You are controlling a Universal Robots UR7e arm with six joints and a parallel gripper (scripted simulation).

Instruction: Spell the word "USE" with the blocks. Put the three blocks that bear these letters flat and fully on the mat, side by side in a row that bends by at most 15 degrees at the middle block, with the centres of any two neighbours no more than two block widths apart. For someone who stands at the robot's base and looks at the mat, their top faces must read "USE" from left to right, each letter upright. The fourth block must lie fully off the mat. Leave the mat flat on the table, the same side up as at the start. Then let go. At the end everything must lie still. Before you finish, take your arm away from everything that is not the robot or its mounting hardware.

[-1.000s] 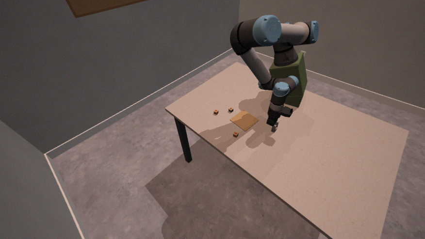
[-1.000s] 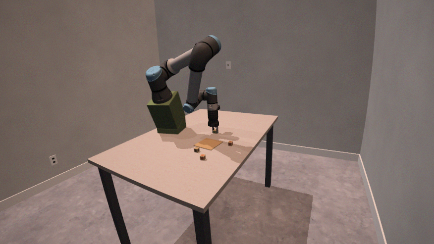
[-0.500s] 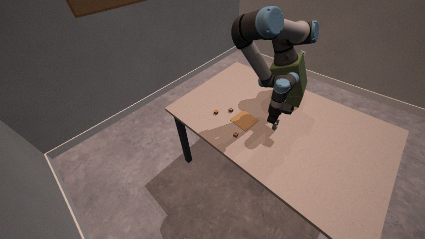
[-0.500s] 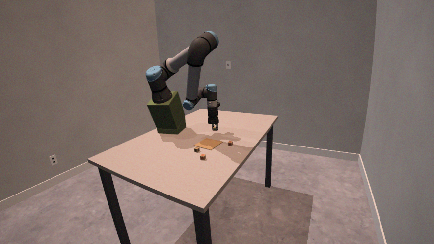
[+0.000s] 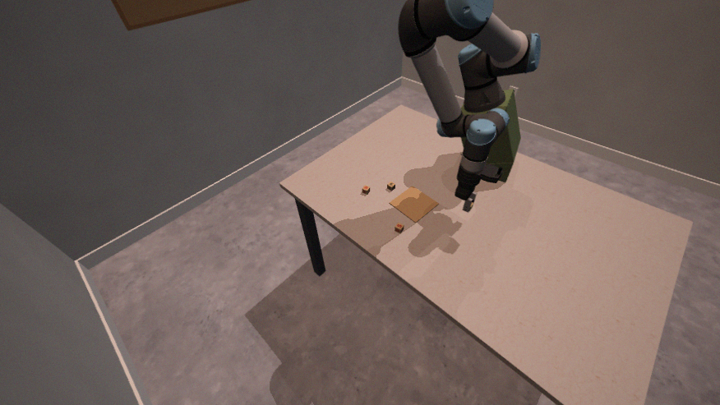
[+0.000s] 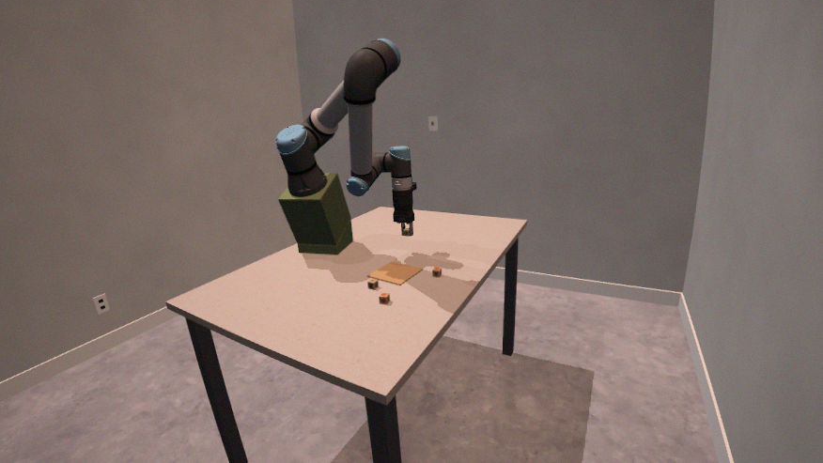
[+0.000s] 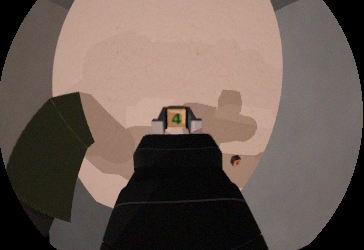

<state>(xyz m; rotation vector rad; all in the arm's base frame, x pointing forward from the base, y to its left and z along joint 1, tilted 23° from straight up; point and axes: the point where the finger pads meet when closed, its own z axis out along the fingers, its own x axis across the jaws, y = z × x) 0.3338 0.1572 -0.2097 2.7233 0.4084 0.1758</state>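
The pincer [image 5: 469, 202] [image 6: 407, 229] [image 7: 176, 113] grips a block [image 7: 176, 118] by two opposite sides, above the table [image 5: 583, 251] [image 6: 291, 324] [image 7: 175, 16], leaving a face marked "4" exposed. The mat [image 5: 413, 204] [image 6: 395, 272] bears no block, presumably reserved for the row. Remaining letters are too small to confirm.

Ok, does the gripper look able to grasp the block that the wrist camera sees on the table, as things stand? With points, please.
Probably not: the gripper [image 5: 469, 203] [image 6: 407, 229] [image 7: 176, 113] already holds the "4" block [image 6: 407, 231] [image 7: 176, 118], though nothing seems to stand around the table block [image 5: 399, 227] [image 6: 437, 272] [image 7: 235, 161].
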